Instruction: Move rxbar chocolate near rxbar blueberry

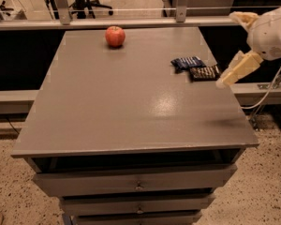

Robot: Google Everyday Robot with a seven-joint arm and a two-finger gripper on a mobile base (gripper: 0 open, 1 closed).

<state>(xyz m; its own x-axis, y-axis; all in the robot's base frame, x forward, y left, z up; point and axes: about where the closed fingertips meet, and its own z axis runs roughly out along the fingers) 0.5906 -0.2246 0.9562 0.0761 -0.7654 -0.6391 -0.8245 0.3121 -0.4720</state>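
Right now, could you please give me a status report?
Claw open, empty, just beyond the right edge of the table. Rxbar chocolate lies flat against rxbar blueberry. Apple at far side, well clear.

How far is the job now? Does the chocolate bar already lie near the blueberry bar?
Done, it seems: the chocolate bar lies on the table close beside the blueberry bar, perhaps touching it. In hand: nothing. The gripper hangs open past the table's right edge, just right of the chocolate bar and apart from both. Left: probably nothing, except to retract the gripper.
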